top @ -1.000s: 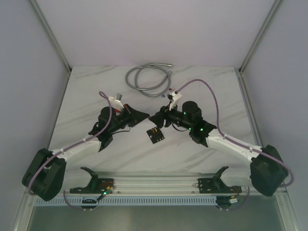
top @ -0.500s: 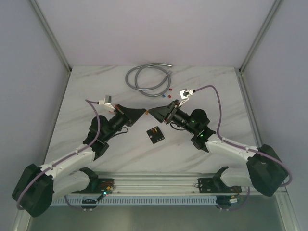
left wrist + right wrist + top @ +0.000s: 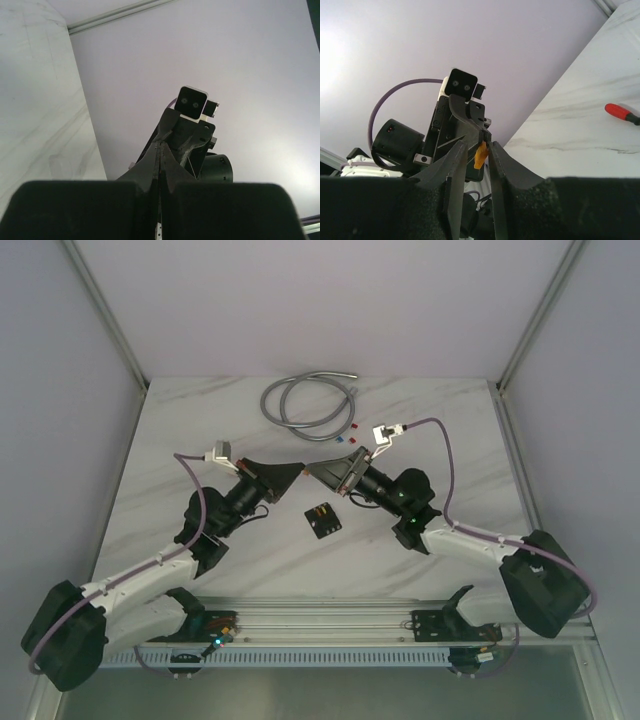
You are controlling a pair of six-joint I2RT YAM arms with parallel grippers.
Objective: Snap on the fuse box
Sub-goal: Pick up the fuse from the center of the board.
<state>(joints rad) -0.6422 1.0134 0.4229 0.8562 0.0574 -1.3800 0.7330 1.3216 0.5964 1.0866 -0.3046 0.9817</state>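
The fuse box point(image 3: 322, 519), at the centre of the overhead view, is too small for its slots to be read. The red and blue specks point(image 3: 345, 438) above it are too tiny to identify. In the right wrist view, blurred black finger bases point(image 3: 580, 210) block the lower frame. A small orange piece point(image 3: 480, 155) sits between the fingers of the right end effector point(image 3: 478, 146), but contact cannot be told. A red-handled object point(image 3: 619, 112) on the tabletop point(image 3: 580, 125) is cut off at the right edge.

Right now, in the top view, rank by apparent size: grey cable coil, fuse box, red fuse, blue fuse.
Largest: grey cable coil.
Then: fuse box.
Smallest: red fuse and blue fuse, specks too alike to rank.
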